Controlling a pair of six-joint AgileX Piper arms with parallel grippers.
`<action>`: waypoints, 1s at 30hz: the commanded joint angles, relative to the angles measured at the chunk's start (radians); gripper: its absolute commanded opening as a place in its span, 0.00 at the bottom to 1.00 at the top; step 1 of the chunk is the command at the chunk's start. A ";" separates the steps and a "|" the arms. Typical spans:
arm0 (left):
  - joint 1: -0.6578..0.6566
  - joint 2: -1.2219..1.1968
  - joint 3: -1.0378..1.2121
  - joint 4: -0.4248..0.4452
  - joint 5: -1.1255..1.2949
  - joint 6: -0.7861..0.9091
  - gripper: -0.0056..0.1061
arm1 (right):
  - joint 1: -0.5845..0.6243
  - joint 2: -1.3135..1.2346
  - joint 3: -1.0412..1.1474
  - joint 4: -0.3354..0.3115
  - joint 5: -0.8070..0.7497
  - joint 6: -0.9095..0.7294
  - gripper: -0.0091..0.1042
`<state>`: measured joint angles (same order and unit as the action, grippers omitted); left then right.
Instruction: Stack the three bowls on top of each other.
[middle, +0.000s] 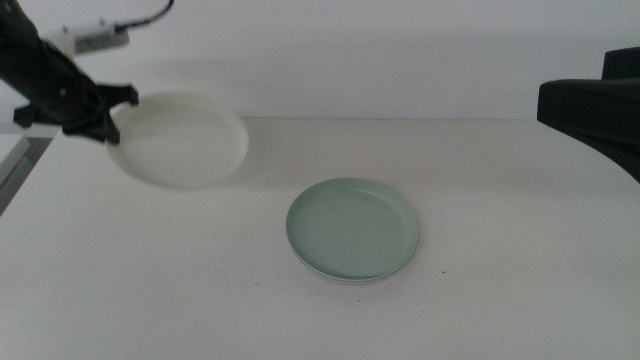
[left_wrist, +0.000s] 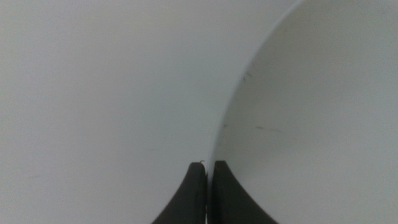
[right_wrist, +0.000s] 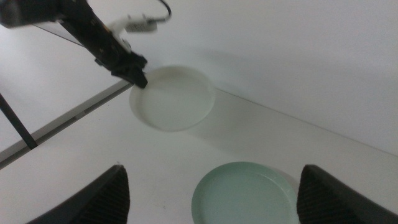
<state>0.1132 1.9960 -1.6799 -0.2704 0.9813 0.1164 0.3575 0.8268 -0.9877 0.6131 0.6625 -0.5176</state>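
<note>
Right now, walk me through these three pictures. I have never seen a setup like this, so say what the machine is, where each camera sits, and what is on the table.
This is a robot with two arms at a white table. Each arm ends in a gripper with two dark jaws.

The middle view looks down over the table from above. The other two views come from cameras on the arms' wrists.

The left gripper is clamped on the rim of a white bowl and holds it tilted off the table. The left wrist view shows its jaws pinching that rim close up.

The right gripper waits at the right side, open, well clear of a mint green bowl. That bowl seems to sit on another one, but only a thin edge shows beneath it.
</note>
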 joint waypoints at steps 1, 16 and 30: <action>-0.031 -0.061 0.022 -0.076 0.014 0.014 0.03 | 0.001 -0.005 0.008 0.004 -0.012 -0.003 0.90; -0.454 -0.013 0.042 -0.086 -0.084 -0.080 0.03 | 0.001 -0.005 0.008 0.004 -0.012 -0.003 0.90; -0.486 0.117 0.042 -0.061 -0.080 -0.087 0.03 | 0.001 -0.005 0.008 0.004 -0.012 -0.003 0.90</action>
<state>-0.3700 2.1206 -1.6350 -0.3319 0.9093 0.0381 0.3575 0.8268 -0.9877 0.6131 0.6625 -0.5176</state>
